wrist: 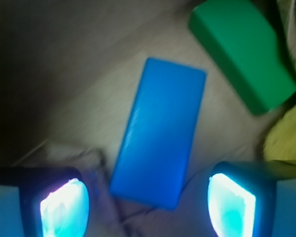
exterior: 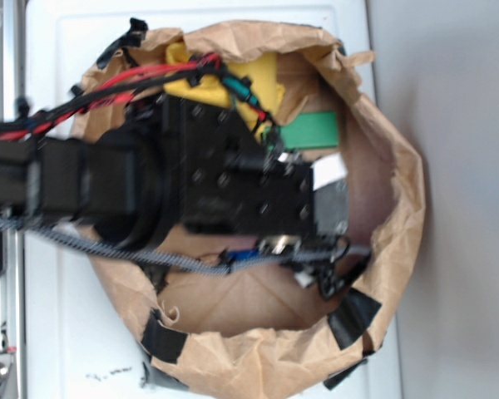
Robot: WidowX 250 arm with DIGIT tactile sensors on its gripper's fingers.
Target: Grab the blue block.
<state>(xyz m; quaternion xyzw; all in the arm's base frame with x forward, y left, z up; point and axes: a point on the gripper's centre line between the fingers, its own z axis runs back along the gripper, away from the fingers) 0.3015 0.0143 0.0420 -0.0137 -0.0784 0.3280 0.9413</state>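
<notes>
A crumpled brown paper bag (exterior: 399, 216) is lying open on a white surface (exterior: 58, 332), and the black robot arm (exterior: 150, 183) is reaching into it. On the bag floor the green block (wrist: 244, 52) is lying just beyond the blue block (wrist: 160, 131), apart from it. The gripper (wrist: 148, 200) is hovering open, its glowing pads (wrist: 231, 203) flanking the blue block's near end without touching

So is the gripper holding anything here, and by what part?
Nothing is held. The gripper is open, its fingers apart on either side of the blue block's near end, not touching it.
</notes>
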